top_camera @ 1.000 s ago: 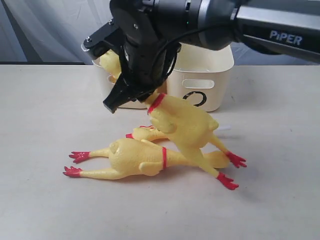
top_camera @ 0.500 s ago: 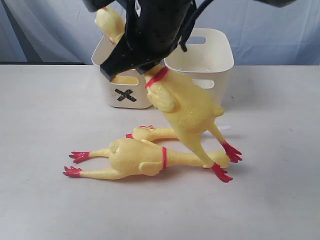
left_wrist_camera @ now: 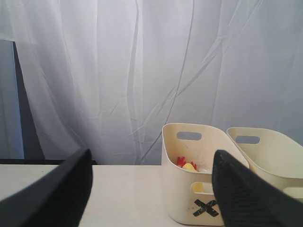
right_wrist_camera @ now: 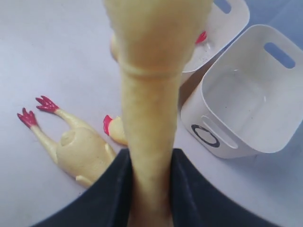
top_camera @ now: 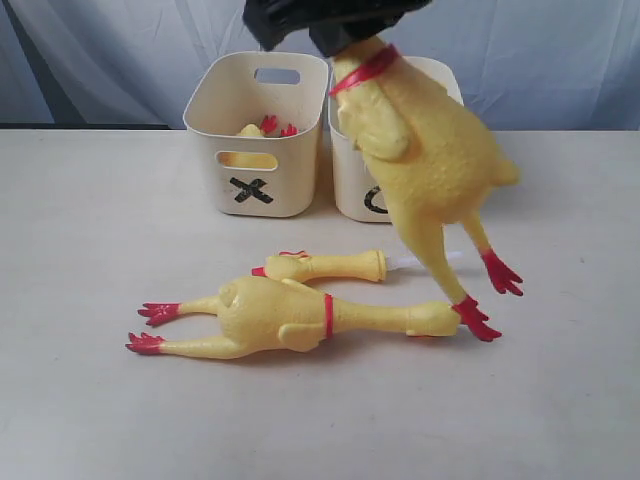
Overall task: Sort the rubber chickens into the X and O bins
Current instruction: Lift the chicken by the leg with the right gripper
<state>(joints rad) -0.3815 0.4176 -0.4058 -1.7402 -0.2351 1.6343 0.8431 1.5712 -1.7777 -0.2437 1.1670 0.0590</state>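
Note:
My right gripper (top_camera: 330,22) is shut on the neck of a long yellow rubber chicken (top_camera: 430,150), which hangs head up with its red feet just above the table. In the right wrist view the neck (right_wrist_camera: 149,118) is squeezed between the black jaws of the right gripper (right_wrist_camera: 150,163). A second long chicken (top_camera: 290,320) lies on the table, with the small slim one (top_camera: 325,266) just behind it. A third chicken (top_camera: 262,128) sits inside the X bin (top_camera: 258,190). The O bin (top_camera: 352,195) is partly hidden behind the hanging chicken and looks empty (right_wrist_camera: 246,94). My left gripper (left_wrist_camera: 151,189) is open and holds nothing.
Both bins stand side by side at the back of the pale table (top_camera: 90,250), in front of a white curtain (left_wrist_camera: 118,71). The left gripper faces the X bin (left_wrist_camera: 189,198) from the left side, with the O bin (left_wrist_camera: 270,156) beyond it.
The right gripper has risen and shifted right with the chicken. Its feet have lifted off the lying chicken. The X bin is no longer covered by the arm.

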